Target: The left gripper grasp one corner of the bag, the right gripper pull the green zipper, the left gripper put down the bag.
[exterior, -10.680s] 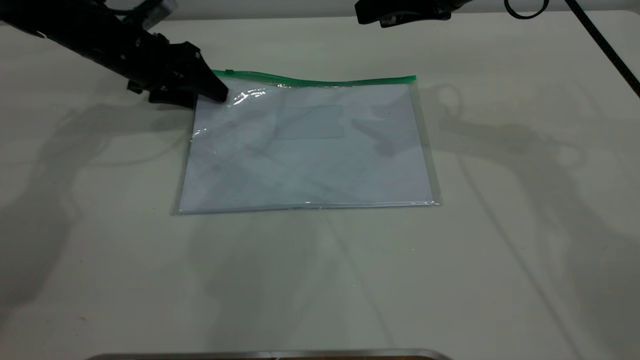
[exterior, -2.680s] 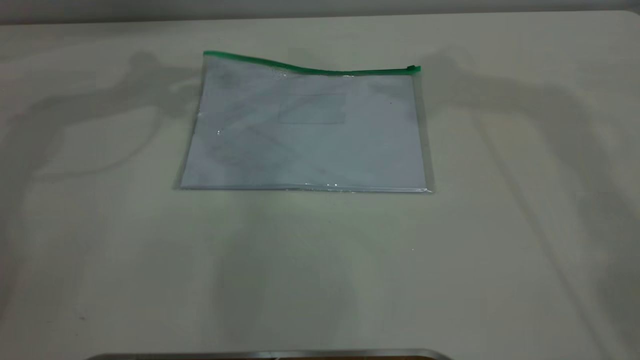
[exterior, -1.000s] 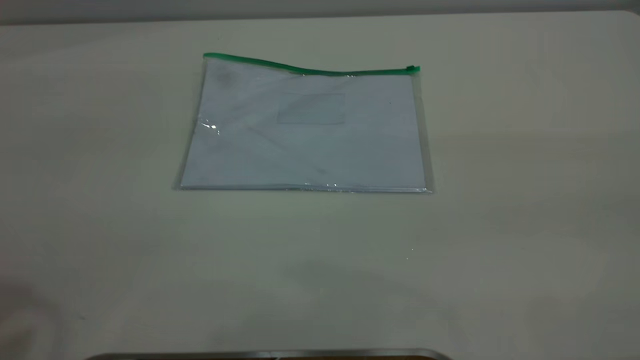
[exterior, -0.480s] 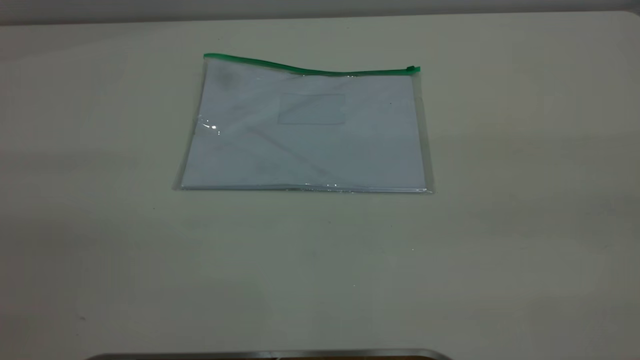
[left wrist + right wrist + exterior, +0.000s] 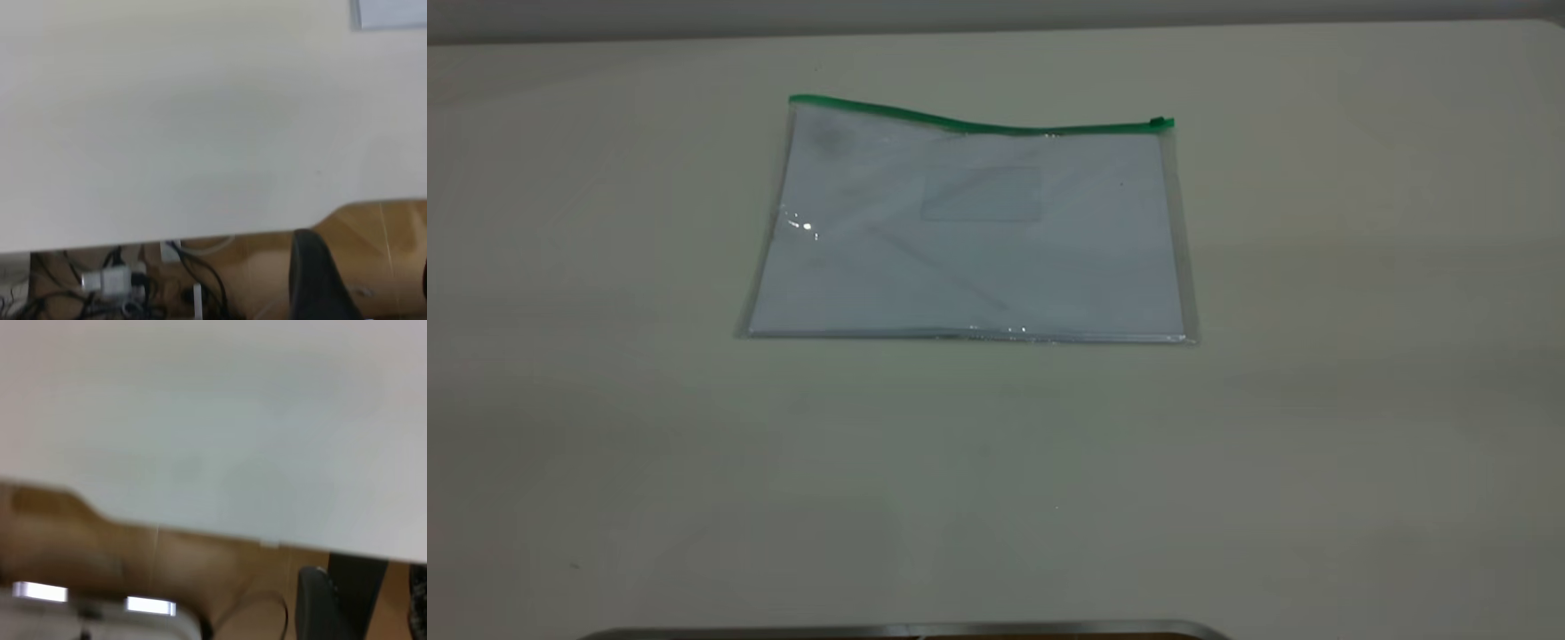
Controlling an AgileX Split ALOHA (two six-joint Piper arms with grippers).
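The bag [image 5: 969, 231], a clear pouch with white paper and a small card pocket, lies flat on the table, held by nothing. The green zipper [image 5: 960, 123] runs along its far edge, with the slider tab [image 5: 1158, 123] at the right end. Neither arm shows in the exterior view. The left gripper [image 5: 363, 273] is open and empty, off the table's edge over the floor; a corner of the bag [image 5: 390, 13] shows far from it. The right gripper [image 5: 363, 593] is open and empty, also beyond the table's edge.
The pale table [image 5: 996, 462] surrounds the bag. A metal rim [image 5: 907, 629] lies at the near edge. Cables and a small device [image 5: 113, 283] sit on the floor below the table in the left wrist view.
Both arms have left the exterior view. The slider tab went from the left end to the right end. The bag's left corner was let go. In the last second nothing visibly changed in the exterior view.
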